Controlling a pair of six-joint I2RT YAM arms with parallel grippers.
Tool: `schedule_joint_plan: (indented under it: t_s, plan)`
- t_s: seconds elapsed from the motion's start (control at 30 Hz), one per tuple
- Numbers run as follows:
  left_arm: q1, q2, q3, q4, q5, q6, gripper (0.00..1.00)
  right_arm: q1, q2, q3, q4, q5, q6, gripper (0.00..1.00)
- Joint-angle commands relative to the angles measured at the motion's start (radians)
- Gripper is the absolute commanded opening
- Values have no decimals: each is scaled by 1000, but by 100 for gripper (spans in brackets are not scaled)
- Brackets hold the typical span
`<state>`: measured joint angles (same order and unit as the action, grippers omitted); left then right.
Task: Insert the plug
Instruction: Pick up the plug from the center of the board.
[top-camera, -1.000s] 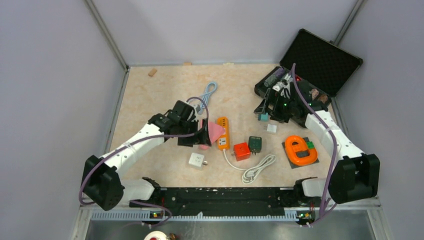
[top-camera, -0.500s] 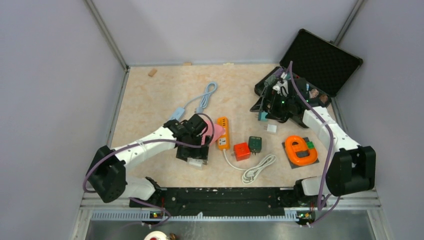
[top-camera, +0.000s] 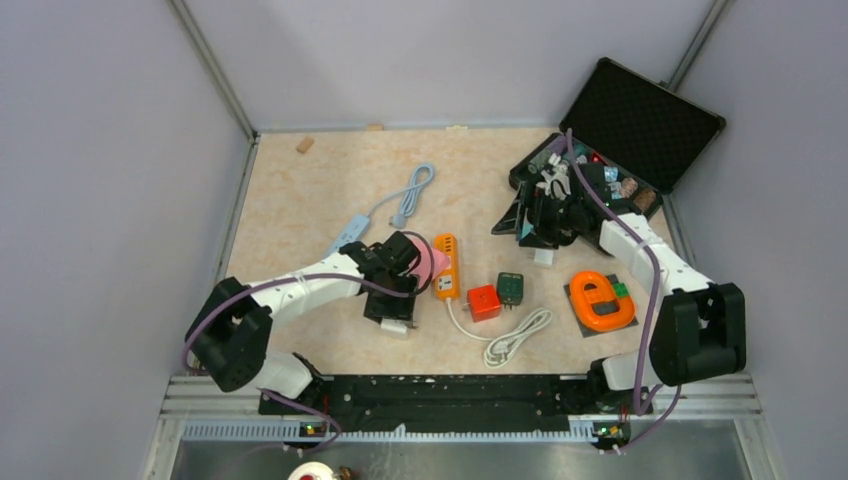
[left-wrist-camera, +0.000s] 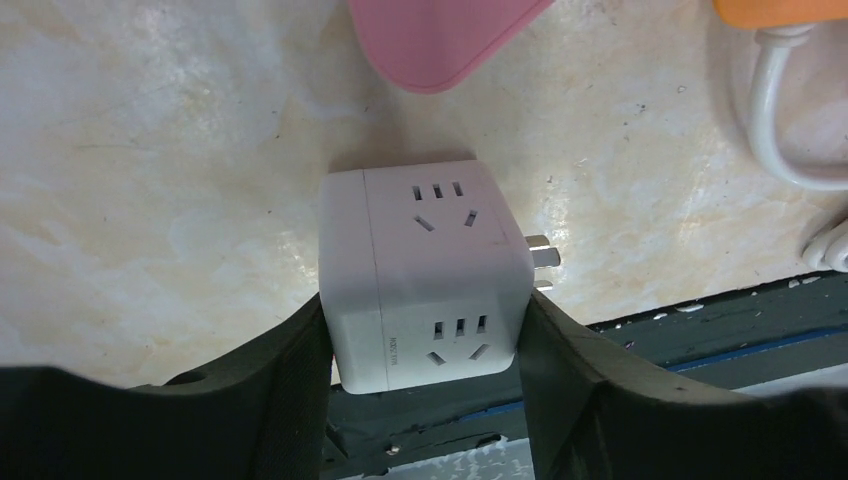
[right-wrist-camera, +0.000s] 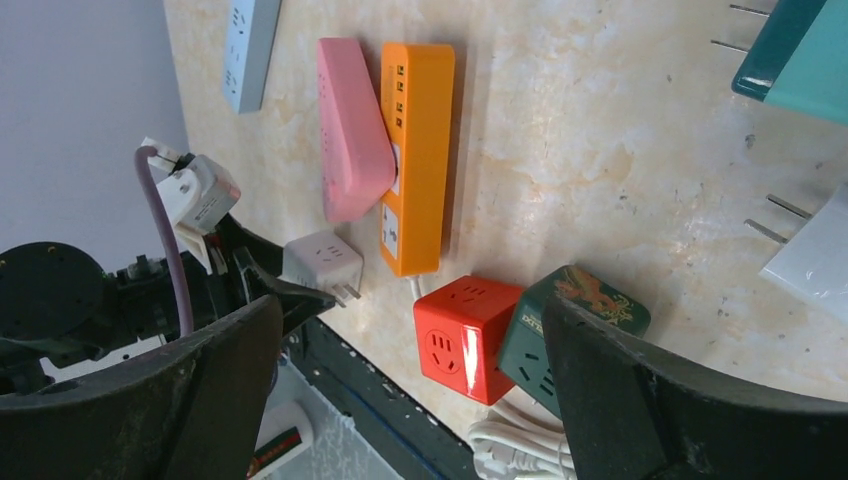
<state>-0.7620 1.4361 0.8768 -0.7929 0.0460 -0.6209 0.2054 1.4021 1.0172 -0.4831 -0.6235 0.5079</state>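
**Left jaws clamp the white cube plug; right jaws wide and empty**

The left gripper (left-wrist-camera: 422, 318) is about half closed. Its two black fingers (left-wrist-camera: 290, 370) press against opposite sides of the white cube plug (left-wrist-camera: 420, 265). The plug sits flat on the table (top-camera: 290, 200), left of centre in the lower part of the top view, and its metal prongs stick out to the right in the left wrist view.

The right gripper (right-wrist-camera: 410, 310) gapes fully, with nothing between its fingers. It hangs over the table at the upper right of the top view, just in front of the case.

The black case (top-camera: 645, 115) lies open in the upper right corner with its lid tipped back. Its tray holds small mixed items, mostly hidden behind the right arm.

The orange power strip (top-camera: 446, 266) lies just up and right of the plug, and a pink adaptor (top-camera: 428, 262) overlaps its left edge. From the strip's lower end a white cable (top-camera: 515, 335) runs to a coil at lower centre.

A pale blue power strip (top-camera: 350, 228) lies up and left of the plug.

An orange ring-shaped object (top-camera: 600, 300) rests on a dark pad at the right.

A red cube socket (top-camera: 483, 301) and a dark green cube socket (top-camera: 511, 288) stand side by side right of the orange strip.

A small white adaptor (top-camera: 543, 257) and a teal plug (right-wrist-camera: 800, 50) lie beneath the right gripper.

A small wooden block (top-camera: 304, 144) sits at the far upper left.
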Motion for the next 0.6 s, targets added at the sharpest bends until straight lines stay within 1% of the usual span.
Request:
schedule_joint_plan:
  t_s: [0.0,0.07,0.17,0.33,0.43,0.5,0.57]
  plan:
    - [0,25,21,68,40,58,47,17,-9,81,-30,-13,-33,97]
    - [0,16,56,52,38,93,35,18,-15,91,-40,-19,-35,96]
    - [0,-29,118,27,16,166,20,28,-17,105,-48,-36,-34,96]
    - [0,-149,219,35,-82,303,1,72,-14,140,-50,-65,-45,96]
    - [0,-236,245,92,-94,402,1,87,-25,148,-6,-114,-33,96]
    - [0,-285,249,143,-24,516,5,86,-39,150,28,-128,-23,97]
    - [0,-333,229,215,23,568,5,86,-58,156,63,-132,-13,97]
